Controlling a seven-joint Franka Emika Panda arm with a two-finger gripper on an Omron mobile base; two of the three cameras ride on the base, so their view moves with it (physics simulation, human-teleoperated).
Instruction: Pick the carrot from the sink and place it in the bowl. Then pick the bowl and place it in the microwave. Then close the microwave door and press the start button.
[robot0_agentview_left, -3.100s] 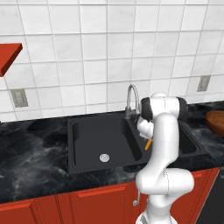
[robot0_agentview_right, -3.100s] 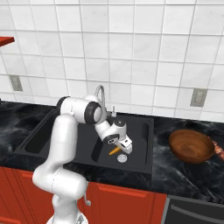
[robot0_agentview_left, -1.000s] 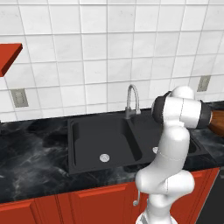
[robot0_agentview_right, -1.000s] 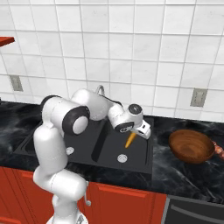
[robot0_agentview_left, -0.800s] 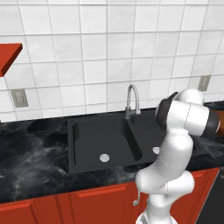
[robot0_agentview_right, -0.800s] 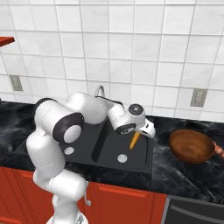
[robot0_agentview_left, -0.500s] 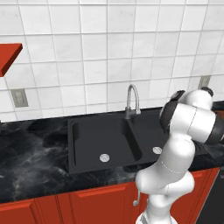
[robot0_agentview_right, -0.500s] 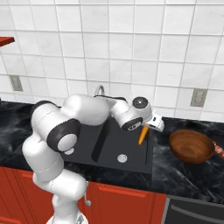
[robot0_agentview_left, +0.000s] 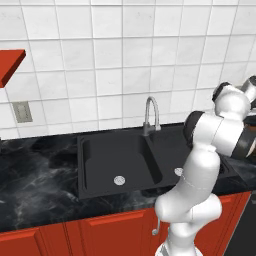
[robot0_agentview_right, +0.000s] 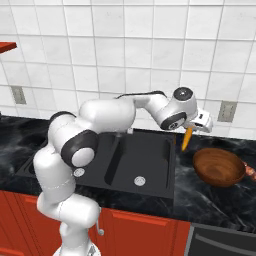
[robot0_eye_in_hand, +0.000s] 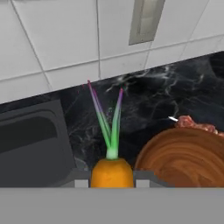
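My gripper (robot0_agentview_right: 196, 125) is shut on the carrot (robot0_agentview_right: 186, 138), which hangs point-down over the black counter between the sink's (robot0_agentview_right: 150, 161) right edge and the bowl's left rim. The brown bowl (robot0_agentview_right: 218, 166) stands on the counter just right of the carrot and lower. In the hand view the orange carrot (robot0_eye_in_hand: 112, 173) sits between the fingertips, its green top pointing at the wall, with the bowl (robot0_eye_in_hand: 186, 159) at the lower right and a corner of the sink (robot0_eye_in_hand: 30, 140) at the left. The left base view shows the sink (robot0_agentview_left: 130, 160) left of the arm.
A curved silver faucet (robot0_agentview_left: 152, 112) rises behind the sink. A reddish lumpy thing (robot0_eye_in_hand: 194, 124) lies just beyond the bowl. There is a wall outlet (robot0_agentview_right: 227, 111) on the tiles above the bowl. Red cabinets run under the counter.
The arm has swung to the right with the carrot, from over the sink's right basin to over the counter beside the bowl. The grip has not changed.
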